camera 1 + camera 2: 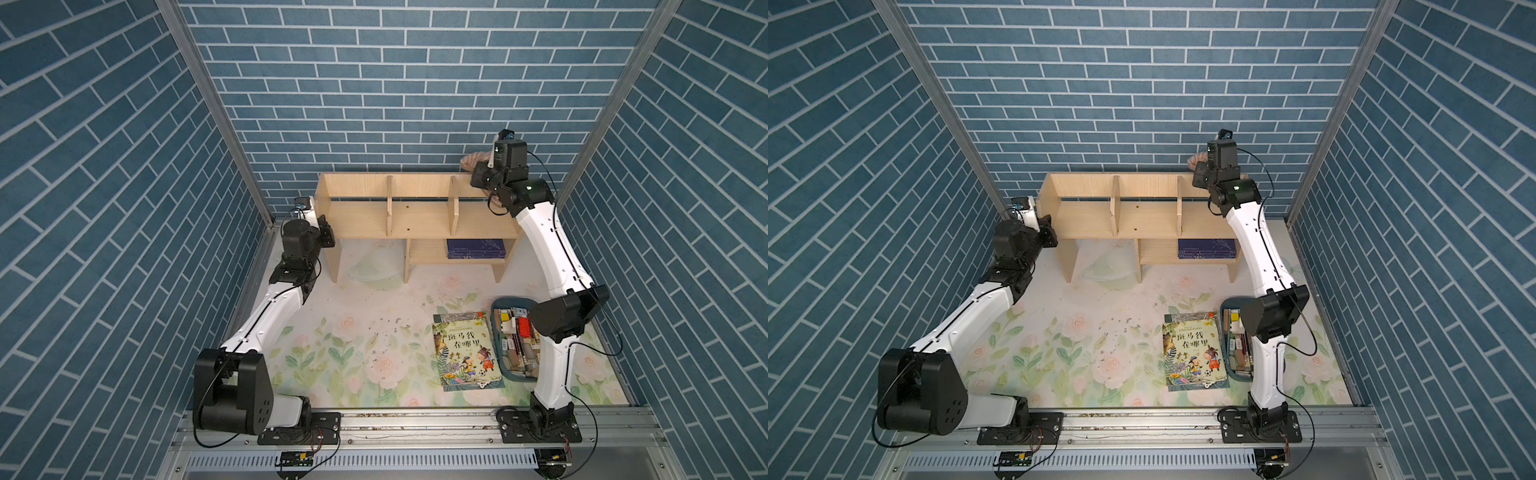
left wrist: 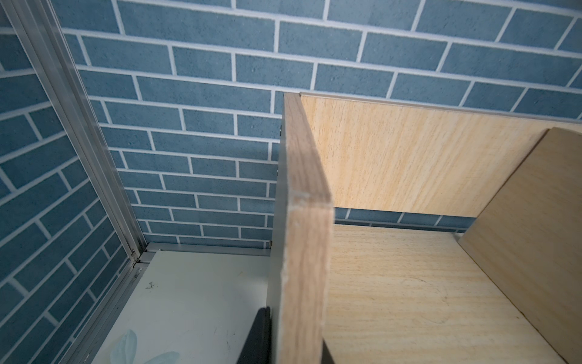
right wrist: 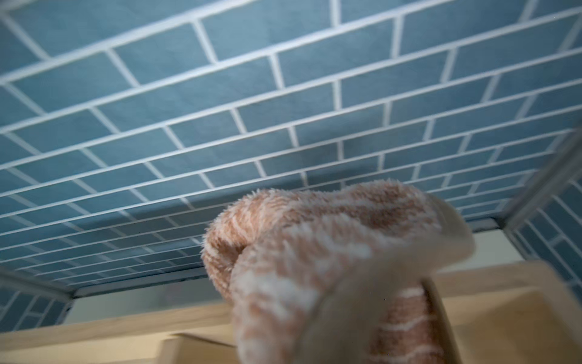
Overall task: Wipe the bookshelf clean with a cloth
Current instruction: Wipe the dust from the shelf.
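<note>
The pale-wood bookshelf [image 1: 415,216] [image 1: 1142,216] stands against the back wall in both top views. My left gripper [image 1: 328,232] [image 1: 1051,232] is shut on its left end panel [image 2: 302,239], with one dark finger [image 2: 258,337] on the panel's outer side and the other on its inner side. My right gripper [image 1: 484,176] [image 1: 1201,174] hovers above the shelf's right end, shut on the tan-and-cream striped cloth [image 1: 473,160] [image 1: 1196,160]. In the right wrist view the bunched cloth [image 3: 330,252] fills the foreground over the shelf's top edge [image 3: 94,327] and hides the fingers.
A stack of dark blue books [image 1: 476,249] lies on the lower shelf. A colourful picture book [image 1: 467,353] and a blue basket [image 1: 496,309] of small items sit at the front right. Dark crumbs [image 1: 386,328] dot the floral mat. A pale green shape printed on the mat shows under the shelf.
</note>
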You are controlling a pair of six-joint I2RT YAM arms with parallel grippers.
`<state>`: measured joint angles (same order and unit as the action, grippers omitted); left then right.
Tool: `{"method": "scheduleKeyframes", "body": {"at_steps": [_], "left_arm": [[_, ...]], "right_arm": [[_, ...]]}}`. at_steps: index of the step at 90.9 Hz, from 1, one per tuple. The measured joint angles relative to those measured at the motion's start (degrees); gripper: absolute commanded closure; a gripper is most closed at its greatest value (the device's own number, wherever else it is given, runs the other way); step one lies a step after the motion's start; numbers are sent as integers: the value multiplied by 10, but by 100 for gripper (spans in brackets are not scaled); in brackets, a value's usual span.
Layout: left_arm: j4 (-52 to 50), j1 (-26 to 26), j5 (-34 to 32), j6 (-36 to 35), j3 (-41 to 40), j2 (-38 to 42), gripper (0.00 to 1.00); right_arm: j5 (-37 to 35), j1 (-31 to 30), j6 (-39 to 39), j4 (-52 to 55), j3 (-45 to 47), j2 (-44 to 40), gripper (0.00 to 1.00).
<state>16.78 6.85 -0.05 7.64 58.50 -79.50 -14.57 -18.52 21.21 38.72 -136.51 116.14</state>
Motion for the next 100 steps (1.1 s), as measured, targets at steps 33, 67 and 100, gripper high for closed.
{"method": "scheduleKeyframes", "body": {"at_steps": [33,67,100], "left_arm": [[-4,0,-1,0,2,0,100],[-4,0,-1,0,2,-1,100],[-4,0,-1,0,2,-1,100]], "right_arm": [[-85,55,-7,26,68,-116,100],[18,5,-7,37,3,-16,100],[9,-122,-38,20,-14,-10,100]]}}
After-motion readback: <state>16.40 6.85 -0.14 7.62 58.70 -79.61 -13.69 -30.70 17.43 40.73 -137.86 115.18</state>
